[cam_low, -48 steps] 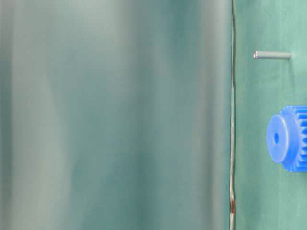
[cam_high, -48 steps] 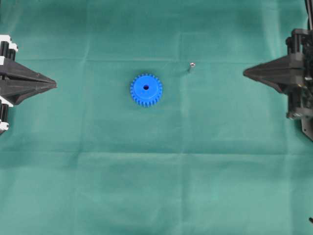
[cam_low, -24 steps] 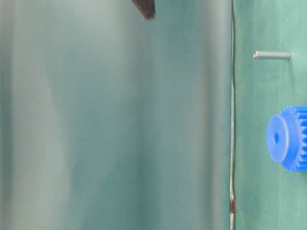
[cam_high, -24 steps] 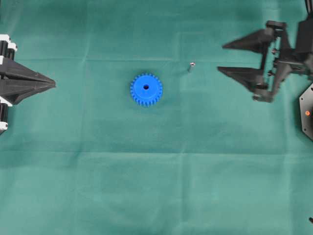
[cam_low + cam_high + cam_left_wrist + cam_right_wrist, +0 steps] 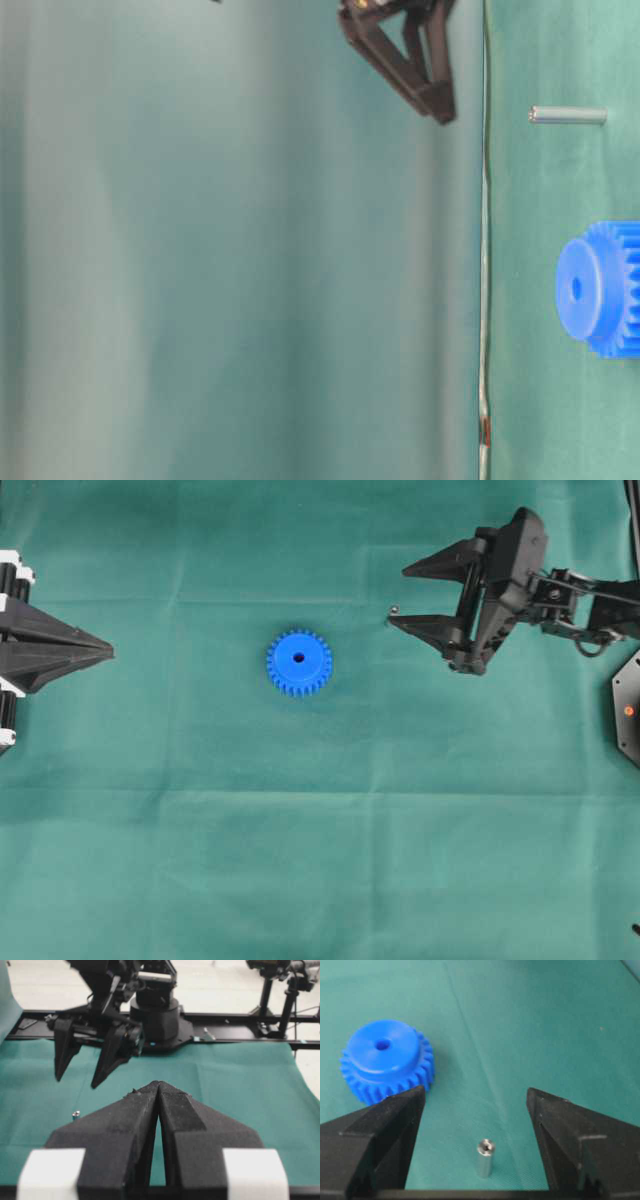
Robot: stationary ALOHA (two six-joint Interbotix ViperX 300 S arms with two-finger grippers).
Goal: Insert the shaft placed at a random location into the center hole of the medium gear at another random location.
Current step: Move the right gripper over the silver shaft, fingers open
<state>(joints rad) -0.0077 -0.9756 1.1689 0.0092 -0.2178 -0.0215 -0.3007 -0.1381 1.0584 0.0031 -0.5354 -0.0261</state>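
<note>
The medium gear (image 5: pixel 299 663), bright blue, lies flat on the green cloth with its center hole (image 5: pixel 298 658) facing up. The shaft (image 5: pixel 393 613), a short silver pin, stands upright on the cloth to the gear's right. My right gripper (image 5: pixel 398 596) is open, hovering above the shaft without touching it. In the right wrist view the shaft (image 5: pixel 484 1158) stands between the spread jaws of the right gripper (image 5: pixel 475 1091), with the gear (image 5: pixel 385 1060) to the left. My left gripper (image 5: pixel 108 652) rests shut and empty at the left edge, far from both.
Green cloth (image 5: pixel 320 830) with faint fold lines covers the table. A black plate with an orange dot (image 5: pixel 627 710) sits at the right edge. Beyond the cloth's far side, the left wrist view shows a black rail (image 5: pixel 240 1020) and camera stands (image 5: pixel 290 995).
My right gripper has opened, swung in from the right edge and come down over the shaft. The left gripper, gear and shaft have not moved.
</note>
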